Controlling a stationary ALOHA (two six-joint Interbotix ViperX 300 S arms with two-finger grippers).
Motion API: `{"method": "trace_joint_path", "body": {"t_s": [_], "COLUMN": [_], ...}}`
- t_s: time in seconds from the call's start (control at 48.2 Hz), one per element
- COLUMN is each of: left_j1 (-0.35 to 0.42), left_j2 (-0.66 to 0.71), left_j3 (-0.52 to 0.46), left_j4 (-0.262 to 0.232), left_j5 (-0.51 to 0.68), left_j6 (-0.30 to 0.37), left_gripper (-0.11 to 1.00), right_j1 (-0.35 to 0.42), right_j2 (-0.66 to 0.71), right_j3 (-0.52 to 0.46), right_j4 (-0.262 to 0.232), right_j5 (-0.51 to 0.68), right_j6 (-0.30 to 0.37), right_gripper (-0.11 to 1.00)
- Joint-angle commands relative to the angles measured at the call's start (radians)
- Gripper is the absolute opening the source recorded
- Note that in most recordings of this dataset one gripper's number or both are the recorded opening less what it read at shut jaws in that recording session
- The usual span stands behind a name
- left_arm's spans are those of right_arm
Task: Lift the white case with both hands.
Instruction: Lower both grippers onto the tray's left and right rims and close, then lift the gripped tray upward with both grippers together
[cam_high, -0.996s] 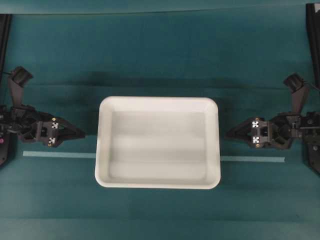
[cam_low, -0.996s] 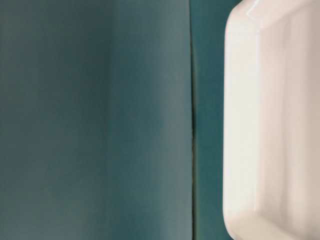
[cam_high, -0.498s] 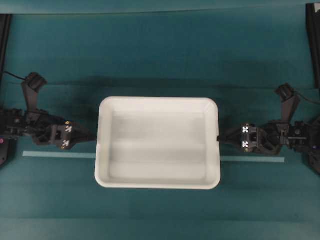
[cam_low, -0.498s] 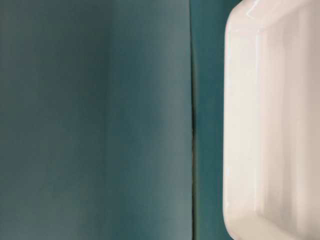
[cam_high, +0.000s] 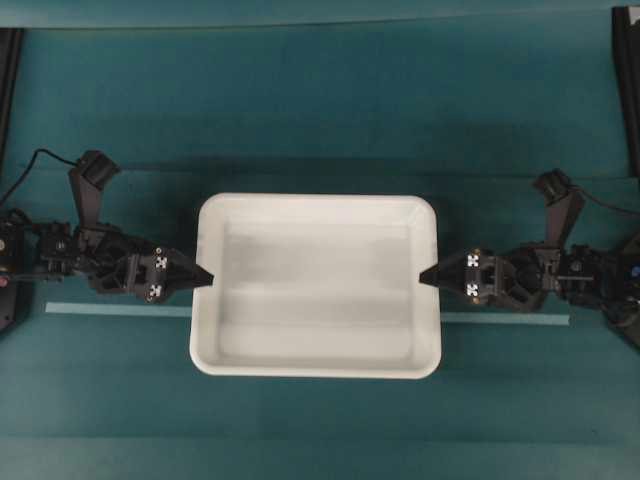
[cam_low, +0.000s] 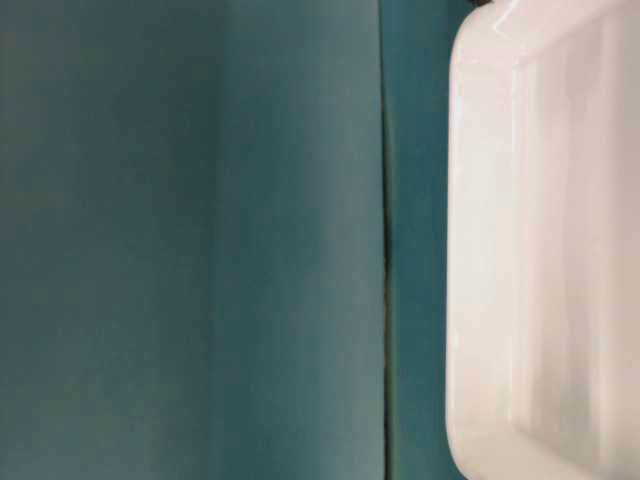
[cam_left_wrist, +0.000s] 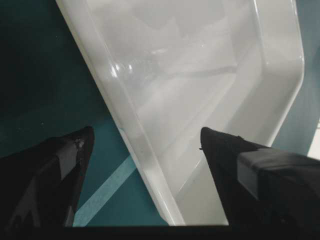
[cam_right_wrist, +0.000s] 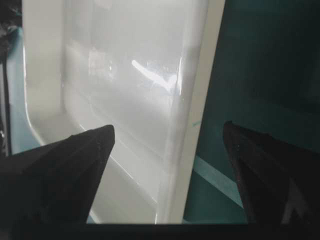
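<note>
**Two grippers at the case, one per short side**

Two arms in, both low over the teal table (cam_high: 320, 110). White case (cam_high: 316, 285) sits flat mid-table, long sides running left-right in the overhead view, a pale tape strip (cam_high: 118, 310) passing under it and showing again on the far side.

Left gripper (cam_high: 200, 277): tips right at the case's left rim. Wrist cam shows the jaws spread wide, straddling that rim – one finger (cam_left_wrist: 70, 165) outside over the table, the other over the case's inside. Nothing clamped; can't tell if either finger touches the plastic.

Right gripper (cam_high: 428, 275): same story, mirrored. Tips just over the right rim in the overhead view. Wrist cam: jaws wide apart, rim running up between them, one finger (cam_right_wrist: 82, 150) over the tray interior, the other above the table outside. No hold on anything.

Table-level cam: only the case's edge and rounded corners (cam_low: 480, 60), resting on the cloth, w/ a seam beside it.
</note>
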Motion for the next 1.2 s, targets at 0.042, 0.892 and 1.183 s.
{"method": "trace_joint_path", "body": {"t_s": [0.042,0.892,1.183], "left_j1": [-0.002,-0.005,-0.005], "left_j2": [0.026,0.021,0.026], "left_j3": [-0.018,-0.028,-0.043], "left_j4": [0.003,0.003,0.003], "left_j5": [-0.011,0.025,0.089], "left_j6": [0.005,0.006,0.006], "left_gripper": [0.92,0.60,0.11], "right_j1": [-0.003,-0.006,-0.011], "right_j2": [0.035,0.032,0.032], "right_j3": [-0.018,-0.034,-0.051], "right_j4": [-0.003,0.000,0.000], "right_j5": [-0.020,0.035,0.146], "right_j6": [-0.002,0.018,0.052], "right_gripper": [0.93,0.52,0.13]}}
